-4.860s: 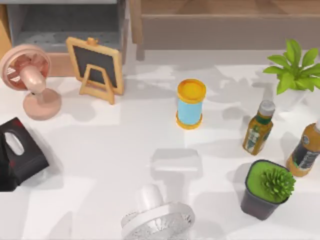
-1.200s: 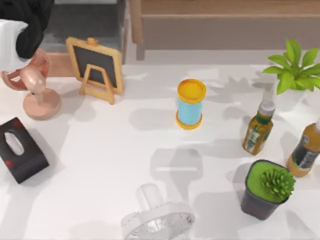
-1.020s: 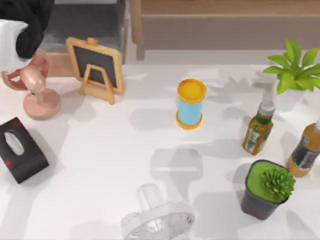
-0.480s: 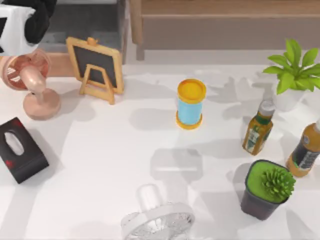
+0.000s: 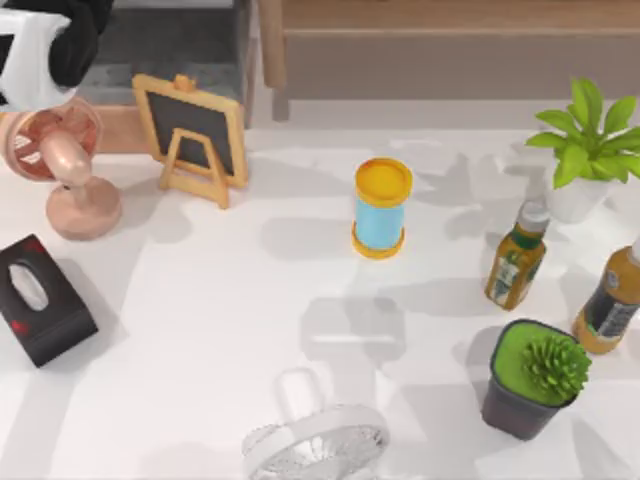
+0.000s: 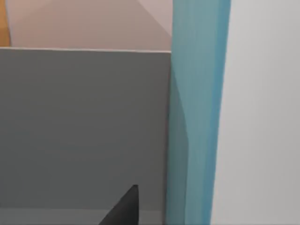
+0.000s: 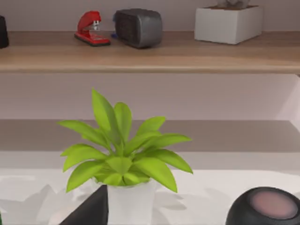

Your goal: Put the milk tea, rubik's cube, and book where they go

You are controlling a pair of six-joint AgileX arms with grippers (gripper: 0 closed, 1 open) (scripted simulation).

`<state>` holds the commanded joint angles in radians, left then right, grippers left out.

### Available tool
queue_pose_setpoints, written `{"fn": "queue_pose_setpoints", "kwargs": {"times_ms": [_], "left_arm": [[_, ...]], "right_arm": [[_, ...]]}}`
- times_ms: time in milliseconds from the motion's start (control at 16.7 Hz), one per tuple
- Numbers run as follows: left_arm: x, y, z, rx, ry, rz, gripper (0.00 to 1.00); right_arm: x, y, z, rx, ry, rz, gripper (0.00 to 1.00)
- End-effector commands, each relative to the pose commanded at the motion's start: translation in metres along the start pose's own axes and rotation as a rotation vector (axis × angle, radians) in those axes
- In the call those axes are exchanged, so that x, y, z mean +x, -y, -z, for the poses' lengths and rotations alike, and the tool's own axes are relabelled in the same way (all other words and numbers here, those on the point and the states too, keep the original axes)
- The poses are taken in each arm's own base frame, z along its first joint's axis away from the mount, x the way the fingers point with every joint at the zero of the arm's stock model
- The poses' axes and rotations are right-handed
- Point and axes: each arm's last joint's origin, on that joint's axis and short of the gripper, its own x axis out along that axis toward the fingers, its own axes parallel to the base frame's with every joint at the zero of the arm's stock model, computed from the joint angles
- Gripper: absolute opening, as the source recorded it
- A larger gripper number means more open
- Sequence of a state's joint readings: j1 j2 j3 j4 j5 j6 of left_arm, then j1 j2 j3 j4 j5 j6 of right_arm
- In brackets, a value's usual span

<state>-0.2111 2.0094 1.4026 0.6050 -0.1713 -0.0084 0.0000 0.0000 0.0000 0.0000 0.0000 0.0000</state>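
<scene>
My left gripper point(image 5: 78, 30) reaches over the grey compartment point(image 5: 160, 45) at the table's far left corner. In the left wrist view, an upright slab with a blue edge and a white face, apparently the book point(image 6: 199, 117), stands close in front of the compartment's grey wall point(image 6: 84, 131). Whether the gripper holds it is unclear. The milk tea and the rubik's cube are out of view. A dark tip of my right gripper point(image 7: 91, 212) shows in the right wrist view, facing a potted plant point(image 7: 124, 159) and wooden shelves point(image 7: 150, 58).
On the table stand a pink fan point(image 5: 60, 165), a chalkboard easel point(image 5: 190, 130), a black tissue box point(image 5: 40, 300), a yellow-and-blue cylinder point(image 5: 381, 208), two bottles point(image 5: 517, 262) point(image 5: 610, 305), a leafy plant point(image 5: 585, 140), a cactus pot point(image 5: 530, 380) and a white fan point(image 5: 315, 445).
My left arm has gone from the left edge near the tissue box up to the far left corner over the grey compartment. It has hardly moved in the last half second.
</scene>
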Motion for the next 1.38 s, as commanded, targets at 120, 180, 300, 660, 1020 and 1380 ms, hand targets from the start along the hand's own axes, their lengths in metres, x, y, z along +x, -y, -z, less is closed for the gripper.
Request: {"fn": "queue_pose_setpoints", "kwargs": {"times_ms": [120,180,300,660,1020,1380], "left_arm": [[0.000,0.000,0.000,0.000,0.000,0.000,0.47],[0.000,0.000,0.000,0.000,0.000,0.000,0.40],[0.000,0.000,0.000,0.000,0.000,0.000,0.25],[0.000,0.000,0.000,0.000,0.000,0.000,0.00],[0.000,0.001,-0.001,0.001,0.002,0.002,0.00],[-0.011,0.001,-0.011,0.001,0.002,0.002,0.00]], "right_arm": [[0.000,0.000,0.000,0.000,0.000,0.000,1.00],[0.000,0.000,0.000,0.000,0.000,0.000,1.00],[0.000,0.000,0.000,0.000,0.000,0.000,1.00],[0.000,0.000,0.000,0.000,0.000,0.000,1.00],[0.000,0.000,0.000,0.000,0.000,0.000,1.00],[0.000,0.000,0.000,0.000,0.000,0.000,1.00]]}}
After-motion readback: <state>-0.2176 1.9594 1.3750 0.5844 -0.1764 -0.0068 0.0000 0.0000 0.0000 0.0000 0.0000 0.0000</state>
